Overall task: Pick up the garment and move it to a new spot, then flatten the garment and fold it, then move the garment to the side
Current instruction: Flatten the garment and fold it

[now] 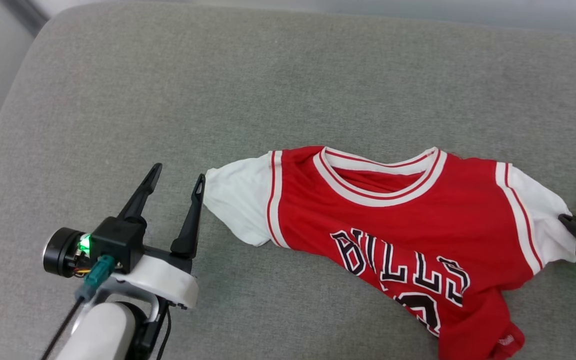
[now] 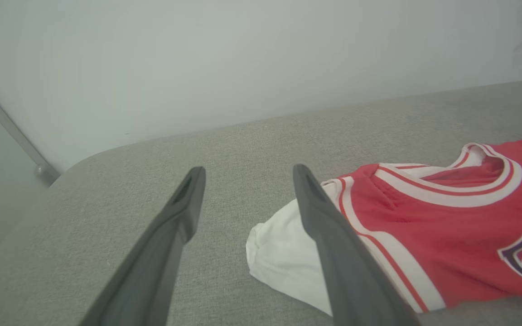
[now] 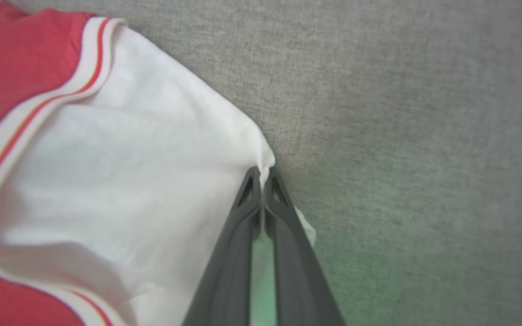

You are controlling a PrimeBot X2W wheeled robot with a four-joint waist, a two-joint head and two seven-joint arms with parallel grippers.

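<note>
**Garment position.** The red jersey point(image 1: 408, 215) lies front-up on the grey cushion point(image 1: 268, 80). Its collar points toward the far edge. Its lower hem is bunched at the near right. The body is creased, and the black block lettering runs diagonally.

**Left gripper** point(image 1: 179, 173). The jaws are spread apart with nothing between them. The gripper sits just beside the left white sleeve point(image 1: 233, 205). The inner finger point(image 2: 333, 244) is next to the cuff; whether it touches cannot be determined.

**Right gripper** point(image 3: 261, 176). The jaws are clenched on the cuff edge of the right white sleeve point(image 3: 129, 158). A pinch of white fabric shows between the fingertips, at the cushion surface.
</note>
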